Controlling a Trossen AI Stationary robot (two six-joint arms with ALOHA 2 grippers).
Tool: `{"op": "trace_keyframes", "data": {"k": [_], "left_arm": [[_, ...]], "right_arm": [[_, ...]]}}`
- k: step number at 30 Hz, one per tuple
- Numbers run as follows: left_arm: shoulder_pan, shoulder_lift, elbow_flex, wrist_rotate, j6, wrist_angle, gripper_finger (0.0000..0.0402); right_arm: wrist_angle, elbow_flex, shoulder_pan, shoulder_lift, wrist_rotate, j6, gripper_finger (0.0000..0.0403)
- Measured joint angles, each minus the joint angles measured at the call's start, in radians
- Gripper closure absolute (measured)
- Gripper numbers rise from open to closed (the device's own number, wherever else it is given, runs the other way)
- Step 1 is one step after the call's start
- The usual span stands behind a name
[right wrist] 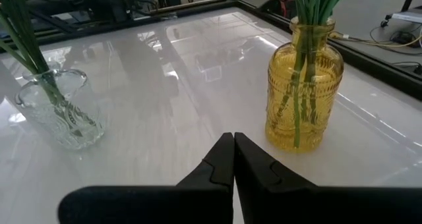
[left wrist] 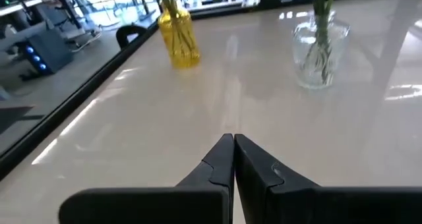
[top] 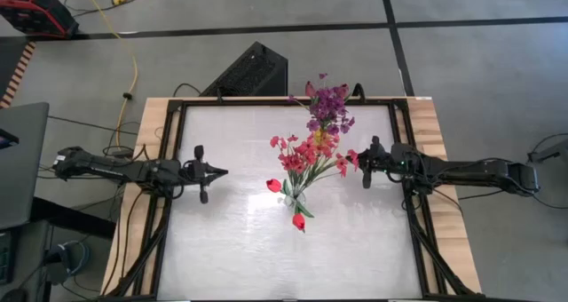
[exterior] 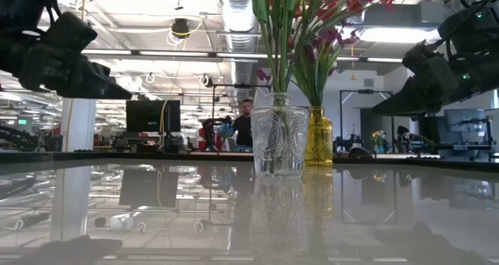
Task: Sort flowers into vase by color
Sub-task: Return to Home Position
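High view: the red flowers (top: 306, 155) cover the clear vase (top: 294, 198) except a small part at their 7 o'clock edge. The purple flowers (top: 328, 107), at 1 o'clock from the red ones, cover the yellow vase (exterior: 320, 136); only a patch of it shows between them and the red ones.

Low view: the upper edge cuts off most blooms. The clear vase covers the 9 o'clock edge of the yellow vase. The left arm (exterior: 54, 58) and right arm (exterior: 448, 66) are blurred and cut by the side edges. A person (exterior: 245, 125) beyond the counter (exterior: 249, 218) is too small to describe.

Wrist views: the picture edge cuts off every bloom; only stalks show.
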Motion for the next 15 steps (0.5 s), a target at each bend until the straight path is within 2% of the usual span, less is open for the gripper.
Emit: {"op": "trace_keyframes", "data": {"k": [15], "left_arm": [[0.000, 0.000, 0.002, 0.011, -0.031, -0.024, 0.0401]], "right_arm": [[0.001, 0.000, 0.000, 0.000, 0.000, 0.000, 0.0367]]}}
